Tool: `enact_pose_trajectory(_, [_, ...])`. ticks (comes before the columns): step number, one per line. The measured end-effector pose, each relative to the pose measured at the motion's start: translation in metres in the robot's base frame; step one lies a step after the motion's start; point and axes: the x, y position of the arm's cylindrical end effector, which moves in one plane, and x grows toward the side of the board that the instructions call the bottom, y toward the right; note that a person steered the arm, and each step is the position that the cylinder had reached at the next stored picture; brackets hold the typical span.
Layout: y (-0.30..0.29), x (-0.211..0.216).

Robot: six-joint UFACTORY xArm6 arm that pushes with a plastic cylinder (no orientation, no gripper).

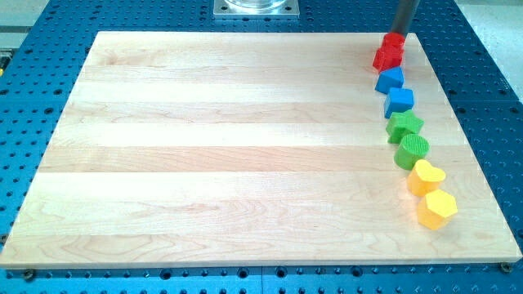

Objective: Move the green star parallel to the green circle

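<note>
The green star point(404, 126) lies near the board's right edge, touching the green circle point(412, 151) just below it. My tip point(399, 33) is at the view's top right, right above the red blocks point(389, 52), well above the green star. The rod comes down from the top edge. A column of blocks runs down the right side.
In the column, from the top: two red blocks, a blue block point(390, 79), a blue cube point(400, 101), then the greens, a yellow heart point(426, 177) and a yellow hexagon point(436, 208). The wooden board point(229, 147) lies on a blue perforated table. A metal base point(256, 8) is at the top.
</note>
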Motion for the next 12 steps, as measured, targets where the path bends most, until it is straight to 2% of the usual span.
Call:
enact_pose_trajectory(2, [0.0, 0.0])
enact_pose_trajectory(4, [0.04, 0.014])
enact_pose_trajectory(5, [0.043, 0.059])
enact_pose_trajectory(6, [0.012, 0.077])
enact_pose_trajectory(7, [0.006, 0.089])
enact_pose_trajectory(8, [0.044, 0.109])
enact_pose_trajectory(9, [0.067, 0.176])
enact_pose_trajectory(10, [0.058, 0.23])
enact_pose_trajectory(12, [0.029, 0.229])
